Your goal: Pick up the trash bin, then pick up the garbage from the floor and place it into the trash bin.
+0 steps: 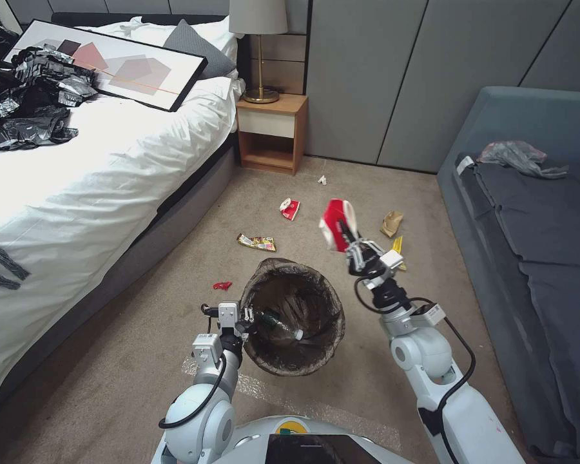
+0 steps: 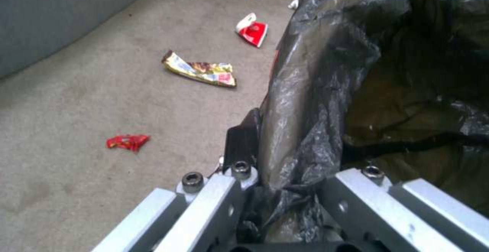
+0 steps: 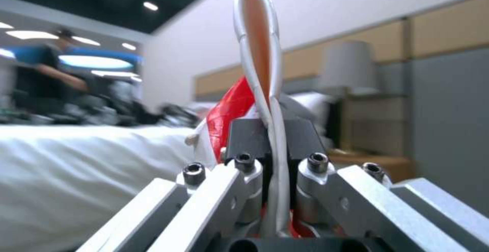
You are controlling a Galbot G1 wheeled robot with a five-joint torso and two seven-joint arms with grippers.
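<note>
The trash bin (image 1: 316,361) with its dark liner (image 2: 316,91) sits low in front of me, and my left gripper (image 1: 243,317) (image 2: 270,145) is shut on its rim. A clear bottle (image 1: 280,324) lies inside. Just past the bin's far right edge, my right gripper (image 1: 351,240) (image 3: 272,137) is raised and shut on a squashed red-and-white paper cup (image 1: 335,222) (image 3: 259,64). More garbage lies on the carpet: another cup (image 1: 290,208) (image 2: 253,33), a multicoloured wrapper (image 1: 256,242) (image 2: 201,70), a red scrap (image 1: 222,285) (image 2: 127,142), a tan paper bag (image 1: 391,223), a yellow wrapper (image 1: 398,245) and a white tissue (image 1: 322,180).
A bed (image 1: 96,161) runs along the left, with black plastic bags (image 1: 26,103) and a framed picture (image 1: 116,64) on it. A wooden nightstand (image 1: 272,132) with a lamp stands at the back. A grey sofa (image 1: 535,258) holding a grey plastic bag (image 1: 519,158) lines the right.
</note>
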